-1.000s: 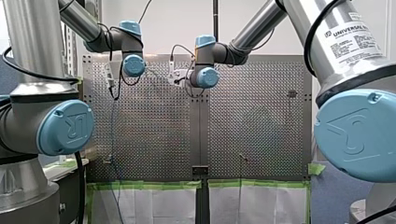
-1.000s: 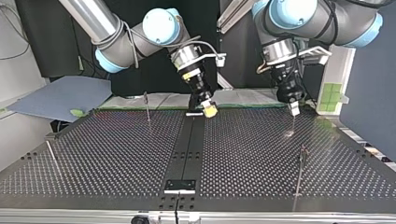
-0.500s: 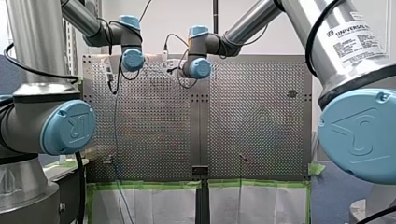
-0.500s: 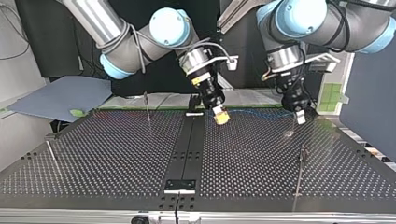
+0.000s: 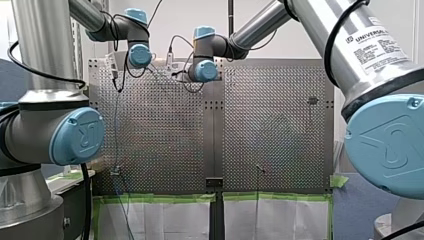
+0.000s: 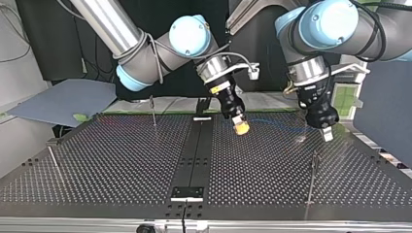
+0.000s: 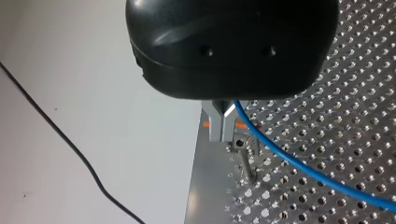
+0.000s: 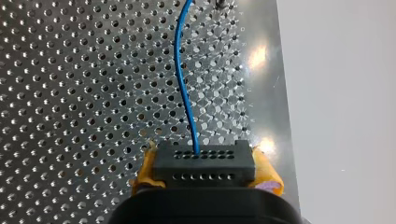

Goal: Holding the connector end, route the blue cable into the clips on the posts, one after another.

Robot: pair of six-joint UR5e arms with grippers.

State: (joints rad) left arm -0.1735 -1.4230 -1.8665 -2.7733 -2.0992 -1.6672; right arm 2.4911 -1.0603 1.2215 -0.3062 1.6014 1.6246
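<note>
My right gripper (image 6: 240,127), with yellow pads (image 8: 266,170), is shut on the black connector (image 8: 204,161) over the far edge of the perforated table (image 6: 121,165). The blue cable (image 8: 183,79) leaves the connector and runs ahead over the table. In the top view it hangs thinly (image 6: 277,120) across to my left gripper (image 6: 326,134), near the table's far right corner. That gripper's metal fingers (image 7: 219,126) are shut on the cable (image 7: 299,163). A small metal post with a clip (image 7: 243,156) stands just beneath them. In the front view the cable (image 5: 116,125) drops to a post (image 5: 116,171) at the table's edge.
Thin posts stand on the table: one at the far left (image 6: 152,109), one at the left edge (image 6: 52,159), one at the near right (image 6: 314,170) and one at the near middle (image 6: 184,213). A black rail (image 6: 194,155) divides the table. Green tape (image 5: 160,198) lines an edge.
Both grippers have moved toward the top view's right and nearer its camera, carrying the connector and the cable. In the front view both wrists shifted left and upward.
</note>
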